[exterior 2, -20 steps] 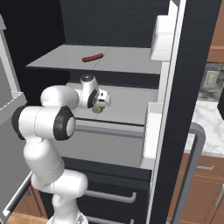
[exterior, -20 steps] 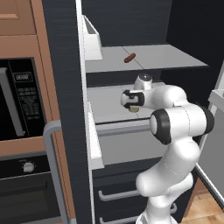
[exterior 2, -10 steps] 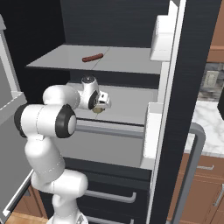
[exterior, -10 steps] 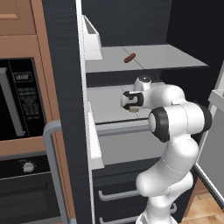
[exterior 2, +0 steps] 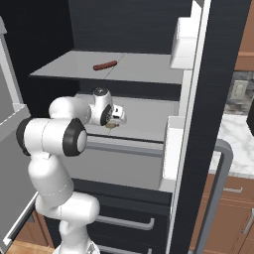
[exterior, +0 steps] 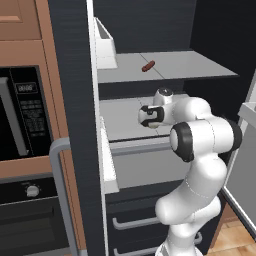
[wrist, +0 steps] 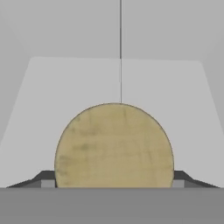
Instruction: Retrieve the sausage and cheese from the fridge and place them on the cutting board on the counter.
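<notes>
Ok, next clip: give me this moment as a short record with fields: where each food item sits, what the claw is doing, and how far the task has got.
sausage: lying on the upper fridge shelf, untouched
cheese: tan-yellow piece on the middle shelf, between the claw's fingertips
claw: down at the cheese, one fingertip at each side; whether they press on it cannot be told
fridge: door open, grey shelves exposed
arm: reaching into the middle shelf level
task stage: neither item is out of the fridge yet
</notes>
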